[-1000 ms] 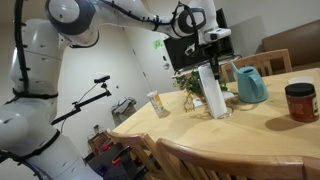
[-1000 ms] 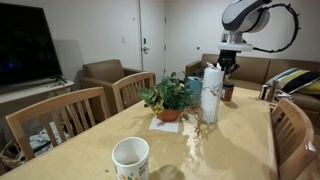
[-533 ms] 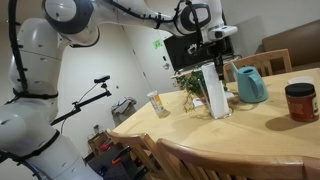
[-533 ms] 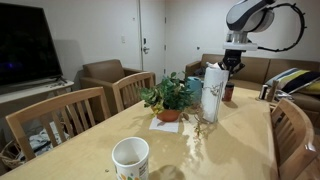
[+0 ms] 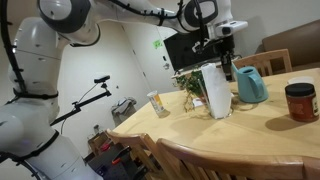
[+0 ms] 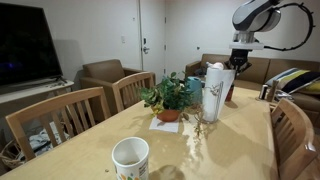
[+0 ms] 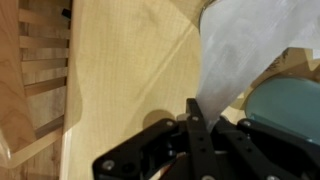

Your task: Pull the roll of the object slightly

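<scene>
The white paper towel roll (image 5: 212, 91) stands upright on its thin holder on the wooden table (image 5: 250, 130), next to the teal pitcher (image 5: 250, 85). It also shows in an exterior view (image 6: 211, 93). My gripper (image 5: 224, 62) hangs beside the top of the roll, toward the pitcher, and also shows in an exterior view (image 6: 237, 68). In the wrist view my gripper (image 7: 193, 108) is shut on the corner of the loose white sheet (image 7: 245, 45). The sheet stretches from the roll to the jaws. The pitcher (image 7: 290, 110) lies just beside them.
A potted plant (image 6: 168, 97) and a brown jar with a black lid (image 5: 300, 101) stand near the roll. A small white-and-yellow paper cup (image 6: 130, 158) stands farther off. Wooden chairs (image 6: 60, 115) line the table edges.
My gripper has moved sideways away from the roll, toward the pitcher, drawing the pinched sheet out with it. The roll and holder stay in place.
</scene>
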`<action>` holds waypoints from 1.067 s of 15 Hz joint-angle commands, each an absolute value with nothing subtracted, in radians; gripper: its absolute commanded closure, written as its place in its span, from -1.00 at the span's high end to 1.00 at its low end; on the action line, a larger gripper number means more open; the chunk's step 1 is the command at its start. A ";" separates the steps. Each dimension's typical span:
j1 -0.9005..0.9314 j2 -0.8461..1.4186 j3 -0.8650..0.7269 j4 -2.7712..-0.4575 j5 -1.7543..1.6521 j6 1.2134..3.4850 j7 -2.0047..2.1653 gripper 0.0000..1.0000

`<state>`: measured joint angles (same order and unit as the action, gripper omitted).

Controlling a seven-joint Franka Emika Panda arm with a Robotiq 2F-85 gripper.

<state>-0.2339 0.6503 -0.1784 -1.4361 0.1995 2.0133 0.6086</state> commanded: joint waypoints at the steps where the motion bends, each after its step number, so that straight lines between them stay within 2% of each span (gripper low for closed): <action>1: -0.242 0.654 -0.196 -1.403 0.210 1.972 0.606 -0.91; 16: -0.305 0.640 -0.258 -1.382 0.205 1.976 0.618 -0.92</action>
